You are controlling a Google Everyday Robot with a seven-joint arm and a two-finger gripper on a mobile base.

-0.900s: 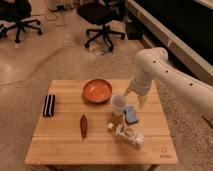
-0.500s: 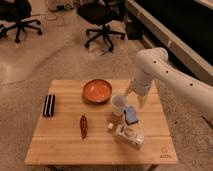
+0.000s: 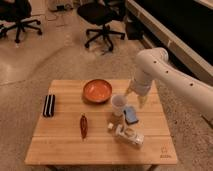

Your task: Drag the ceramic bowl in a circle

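A light wooden desk stands on a speckled floor. At its left lies a black ribbed case, and toward the middle a dark red, chili-shaped item. A white translucent cup stands upright just beside a blue sponge. Nearer the front lie a pale carton and a small white cube. The jaws hang just right of the cup. Two black office chairs stand behind.

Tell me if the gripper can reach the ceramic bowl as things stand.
Probably yes. The gripper hangs over the table near the ceramic bowl; the white cup stands close by, but nothing covers the bowl.
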